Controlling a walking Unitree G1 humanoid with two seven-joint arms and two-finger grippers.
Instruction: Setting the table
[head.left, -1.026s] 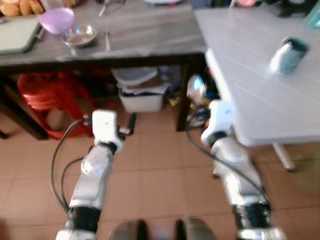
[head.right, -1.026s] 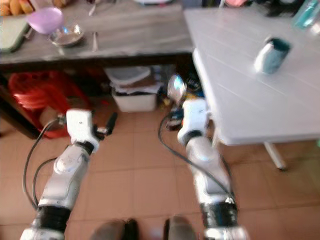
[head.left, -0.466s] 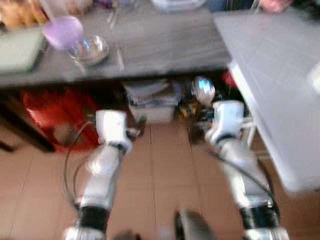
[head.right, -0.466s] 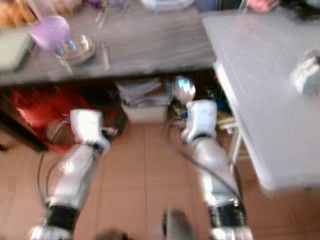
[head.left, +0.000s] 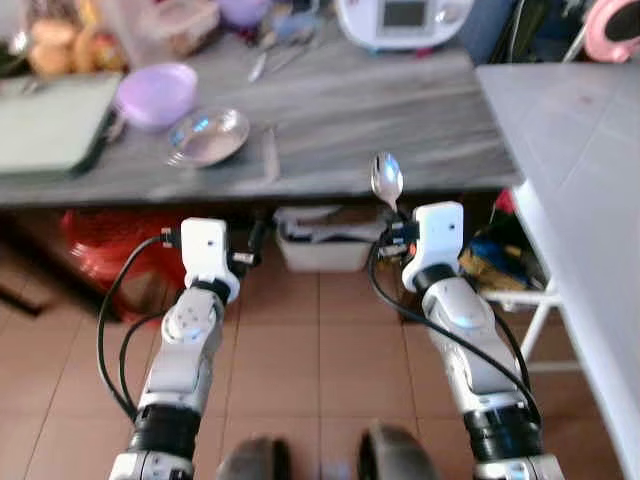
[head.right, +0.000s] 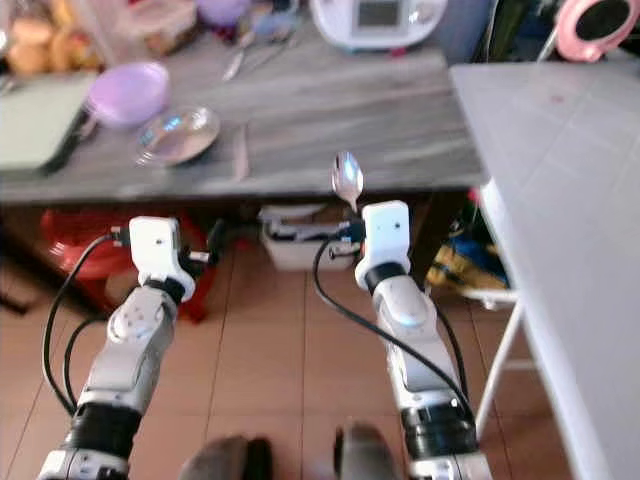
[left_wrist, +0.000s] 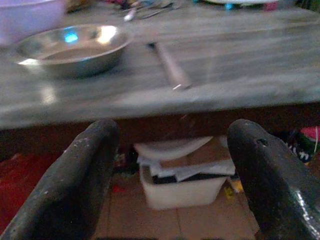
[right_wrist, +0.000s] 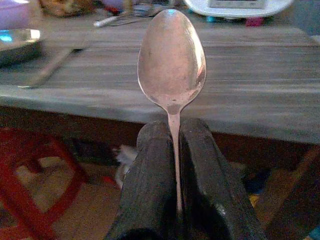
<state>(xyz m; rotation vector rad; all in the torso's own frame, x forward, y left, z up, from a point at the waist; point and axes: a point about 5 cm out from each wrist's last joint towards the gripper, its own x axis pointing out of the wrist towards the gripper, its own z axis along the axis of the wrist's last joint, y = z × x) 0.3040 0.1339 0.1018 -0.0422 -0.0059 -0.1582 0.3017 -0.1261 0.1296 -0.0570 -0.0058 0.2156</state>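
Ahead of you a grey wooden table (head.left: 330, 110) has a bare stretch at its middle and front edge, open for a gripper. To its left stand a steel bowl (head.left: 207, 137), a purple bowl (head.left: 155, 95) and a thin utensil (head.left: 271, 165) lying near the edge. A white appliance (head.left: 403, 20) blocks the far side. A white table (head.left: 590, 160) walls off your right. Beneath, a red stool (head.left: 95, 250) and a white bin (head.left: 325, 245) crowd the floor.

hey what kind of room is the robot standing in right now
Probably a home kitchen or dining area. A grey table holds a metal bowl, a purple bowl and a white appliance, and the right gripper holds a spoon upright.
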